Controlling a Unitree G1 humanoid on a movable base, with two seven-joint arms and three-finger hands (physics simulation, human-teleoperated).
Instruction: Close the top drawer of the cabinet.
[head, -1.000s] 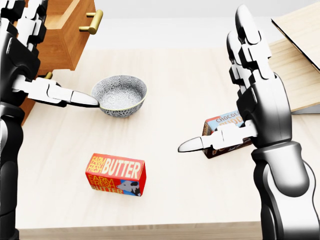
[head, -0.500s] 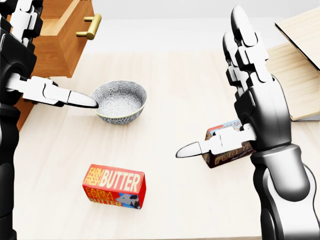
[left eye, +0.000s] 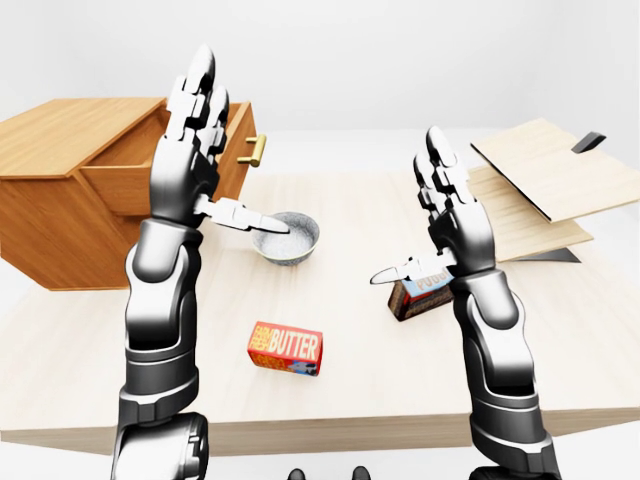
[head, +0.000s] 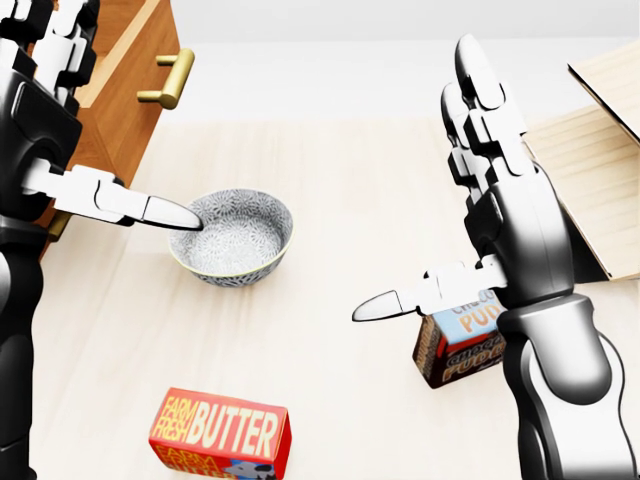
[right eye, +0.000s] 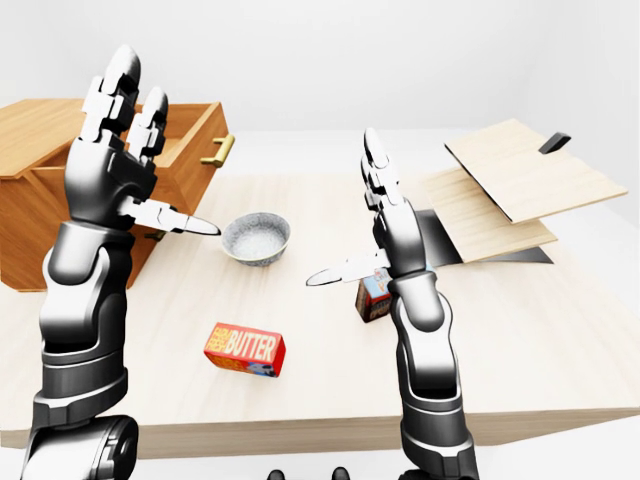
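The wooden cabinet (left eye: 60, 215) stands at the left of the table, its top drawer (right eye: 190, 150) pulled out, with a brass handle (head: 165, 80) on the drawer's face. My left hand (left eye: 195, 150) is raised and open, fingers up and thumb pointing right, nearer the camera than the drawer's face and holding nothing. To the right, over the table, my right hand (left eye: 430, 215) is also raised and open, its thumb (head: 385, 303) pointing left, and it is empty.
A patterned grey bowl (head: 232, 237) sits just below the drawer in the head view. A red butter box (left eye: 285, 348) lies near the table's bottom edge. A chocolate pudding box (head: 462, 345) stands behind my right wrist. Stacked wooden boards (left eye: 540, 190) lie at the right.
The whole head view has shifted: bowl, butter box and pudding box slid down the picture, so the camera moved. Both hands stay raised and open. The drawer is still out.
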